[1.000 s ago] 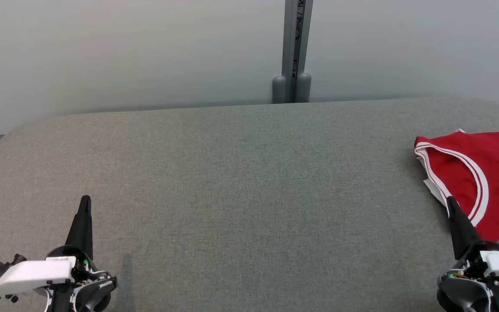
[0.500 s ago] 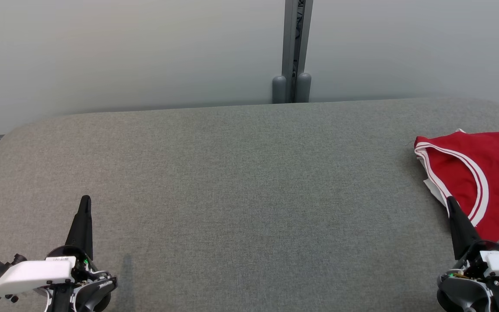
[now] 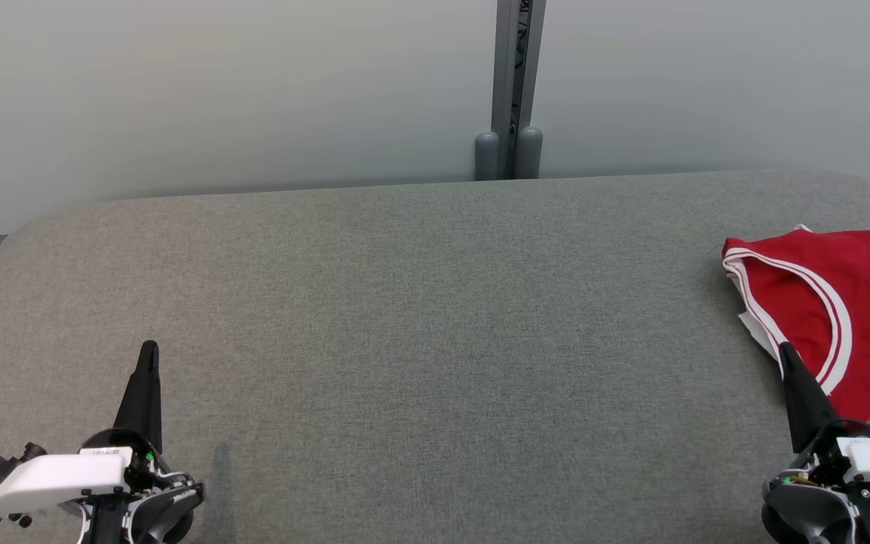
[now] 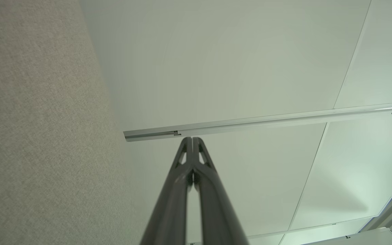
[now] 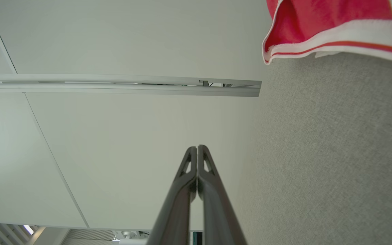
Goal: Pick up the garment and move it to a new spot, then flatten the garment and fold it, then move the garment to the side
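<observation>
Ahead of the right end effector: a red garment (image 3: pixel 843 302) with white banding lies on the grey bench (image 3: pixel 405 317). Its near edge is just beyond the fingertips and to their outer side, and part of it runs past the edge of the head view.
Right end effector (image 3: pixel 785 353): the fingers are pressed together with nothing between them, and the wrist view shows the tips meeting. The tip does not touch the cloth.
Left end effector (image 3: pixel 149 349): the fingers are likewise closed tight and empty. It is well apart from the garment, with bare bench ahead of it.
Garment condition: a curved armhole edge faces the right end effector, with more than one layer showing at that edge. White and dark lettering shows on the part farthest from the fingertips. Whether it is folded cannot be settled, as much of it is out of frame.
Garment position: it lies at the right-hand side of the bench, off the open middle.
Step in hand: undetermined, in my judgement. The scene fits a garment waiting at the side to be lifted and carried to the middle. It equally fits one already folded and set aside, with both arms at rest.
Next move: none can be prescribed on this evidence. A fuller view of the garment's hidden part would settle which stage applies.
</observation>
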